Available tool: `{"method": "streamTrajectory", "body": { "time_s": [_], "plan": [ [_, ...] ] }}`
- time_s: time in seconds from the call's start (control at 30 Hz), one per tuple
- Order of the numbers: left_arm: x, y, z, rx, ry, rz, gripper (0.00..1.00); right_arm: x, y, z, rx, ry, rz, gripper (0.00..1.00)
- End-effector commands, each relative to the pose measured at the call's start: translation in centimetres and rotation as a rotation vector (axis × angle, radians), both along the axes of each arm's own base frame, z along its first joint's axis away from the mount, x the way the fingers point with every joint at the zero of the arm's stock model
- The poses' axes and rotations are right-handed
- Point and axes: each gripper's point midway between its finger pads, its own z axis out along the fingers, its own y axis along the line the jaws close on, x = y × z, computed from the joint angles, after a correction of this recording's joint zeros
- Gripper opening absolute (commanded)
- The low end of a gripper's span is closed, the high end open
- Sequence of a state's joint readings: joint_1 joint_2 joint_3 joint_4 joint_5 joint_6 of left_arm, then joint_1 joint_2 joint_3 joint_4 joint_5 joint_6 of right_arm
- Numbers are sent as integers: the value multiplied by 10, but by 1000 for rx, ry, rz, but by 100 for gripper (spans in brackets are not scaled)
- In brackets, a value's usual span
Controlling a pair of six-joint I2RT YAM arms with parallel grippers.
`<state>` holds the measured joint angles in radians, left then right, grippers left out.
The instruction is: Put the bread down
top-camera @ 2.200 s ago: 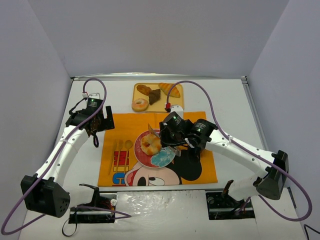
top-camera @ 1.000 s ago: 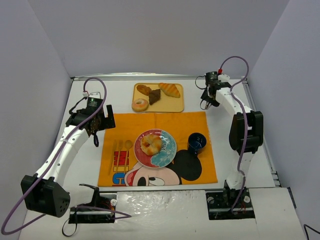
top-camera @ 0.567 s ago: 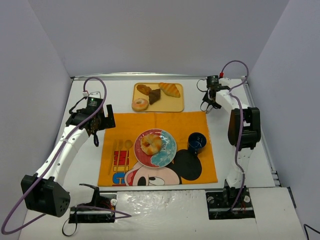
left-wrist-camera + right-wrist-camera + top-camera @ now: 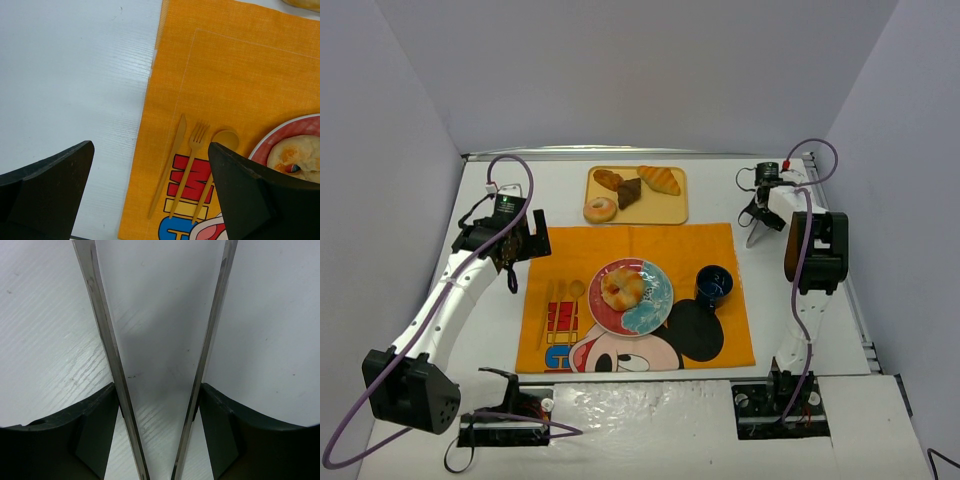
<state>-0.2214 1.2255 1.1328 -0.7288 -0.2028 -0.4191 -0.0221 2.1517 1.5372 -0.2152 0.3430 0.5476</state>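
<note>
The bread [image 4: 622, 288], a knotted golden bun with pale patches, lies on a red and blue plate [image 4: 660, 300] in the middle of the orange placemat; nothing touches it. Part of the bread [image 4: 300, 157] also shows at the right edge of the left wrist view. My right gripper [image 4: 758, 228] is far from it, low over bare white table at the back right. It is open, and only tabletop shows between the steel fingers [image 4: 102, 340]. My left gripper [image 4: 512, 262] hangs open over the mat's left edge, its dark fingers [image 4: 45, 192] wide apart and empty.
A wooden tray [image 4: 672, 210] at the back holds a croissant [image 4: 660, 179], a ring donut [image 4: 600, 209] and dark pastries. A dark blue cup [image 4: 713, 284] stands right of the plate. A yellow knife, fork and spoon [image 4: 192, 170] lie left of the plate.
My right arm has pulled away from the plate, leaving the bread on it, and swung to the table's back right, its jaws drawing closer together. The left arm has not moved.
</note>
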Motion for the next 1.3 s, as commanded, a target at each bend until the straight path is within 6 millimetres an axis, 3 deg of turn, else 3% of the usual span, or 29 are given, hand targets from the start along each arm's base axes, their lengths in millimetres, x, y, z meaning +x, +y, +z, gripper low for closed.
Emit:
{"method": "streamTrajectory", "body": {
  "time_s": [0.0,0.13,0.2,0.4,0.53,0.77,0.87,1.07,1.1,1.2,1.27],
  "plan": [
    [13,-2,29,-4,-83,-10,97,5,-6,8,-4,-20,4,61],
    [14,-2,29,-4,-84,-10,97,6,-3,14,6,-32,17,69],
    [13,-2,29,-2,-84,-10,97,9,-1,24,6,-53,25,75],
    [12,-3,27,-9,-84,-7,97,16,5,52,9,-106,48,83],
    [12,-3,28,-11,-87,-7,97,12,8,65,-1,-111,45,85],
    [11,-3,30,-14,-93,-8,97,4,3,95,-39,-150,32,100],
    [10,-3,32,-15,-98,-8,97,2,3,103,-36,-155,31,100],
    [8,-1,33,-7,-96,-6,97,-2,44,140,8,-219,144,100],
    [7,-1,33,-5,-95,-6,97,-4,60,155,25,-248,198,100],
    [5,0,33,-2,-93,-6,97,-13,110,173,41,-271,333,100],
    [5,1,35,1,-94,-4,97,-21,129,185,66,-296,378,100]
  ]
}}
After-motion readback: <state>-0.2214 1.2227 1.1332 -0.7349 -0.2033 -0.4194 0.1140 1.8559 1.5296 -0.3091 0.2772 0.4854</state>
